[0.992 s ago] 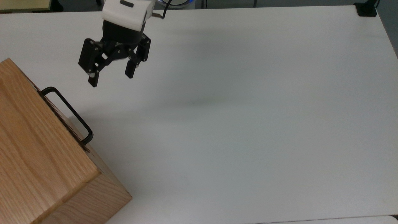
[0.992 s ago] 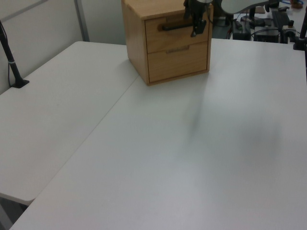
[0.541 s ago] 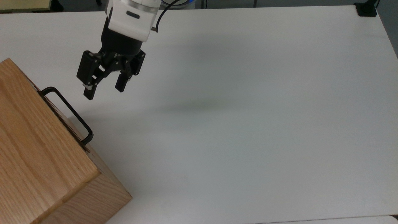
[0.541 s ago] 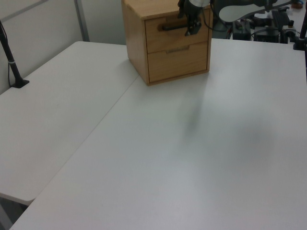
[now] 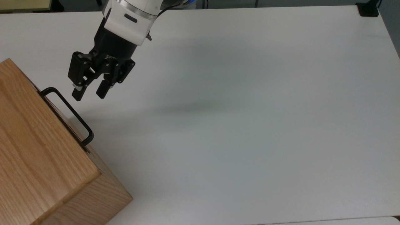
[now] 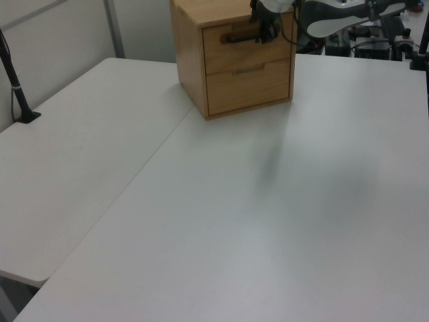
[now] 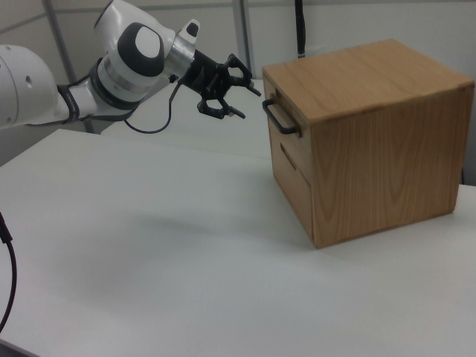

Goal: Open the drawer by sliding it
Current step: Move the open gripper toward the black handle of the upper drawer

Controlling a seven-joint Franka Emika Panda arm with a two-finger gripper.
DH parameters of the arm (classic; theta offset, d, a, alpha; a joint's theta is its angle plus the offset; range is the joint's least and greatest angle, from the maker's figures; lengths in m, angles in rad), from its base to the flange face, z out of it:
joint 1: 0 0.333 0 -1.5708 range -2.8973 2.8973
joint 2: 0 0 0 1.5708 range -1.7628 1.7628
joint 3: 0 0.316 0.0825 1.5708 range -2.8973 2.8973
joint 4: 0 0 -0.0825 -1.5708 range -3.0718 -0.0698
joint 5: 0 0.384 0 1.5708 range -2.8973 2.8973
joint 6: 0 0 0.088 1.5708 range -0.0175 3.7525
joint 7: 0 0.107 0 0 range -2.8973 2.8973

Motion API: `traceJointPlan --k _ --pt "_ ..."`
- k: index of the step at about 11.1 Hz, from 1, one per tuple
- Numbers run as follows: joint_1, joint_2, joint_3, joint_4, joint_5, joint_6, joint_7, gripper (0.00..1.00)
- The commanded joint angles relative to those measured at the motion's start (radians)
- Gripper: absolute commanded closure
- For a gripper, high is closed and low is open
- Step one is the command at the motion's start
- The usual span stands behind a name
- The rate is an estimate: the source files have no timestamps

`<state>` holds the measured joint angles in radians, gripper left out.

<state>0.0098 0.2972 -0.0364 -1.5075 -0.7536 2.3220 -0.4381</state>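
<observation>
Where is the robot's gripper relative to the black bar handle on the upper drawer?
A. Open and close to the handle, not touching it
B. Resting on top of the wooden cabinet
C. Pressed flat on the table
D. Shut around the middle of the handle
A: the gripper hangs with its jaws apart, a gap of table showing between it and the handle of the drawer.

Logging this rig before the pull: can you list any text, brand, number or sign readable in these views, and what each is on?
No text can be read.
Small white marking on the gripper body, seen in the top view: too small to read.
The drawer, its black handle, the wooden cabinet and the white table: no lettering, labels or numbers seen.
</observation>
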Motion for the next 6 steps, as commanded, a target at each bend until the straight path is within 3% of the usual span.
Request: traceJointPlan --k 1,6 --pt "-0.011 0.002 0.0 -0.005 -0.062 0.025 0.102 0.45" --pt "-0.024 0.042 -0.002 0.0 -0.09 0.057 0.137 0.48"
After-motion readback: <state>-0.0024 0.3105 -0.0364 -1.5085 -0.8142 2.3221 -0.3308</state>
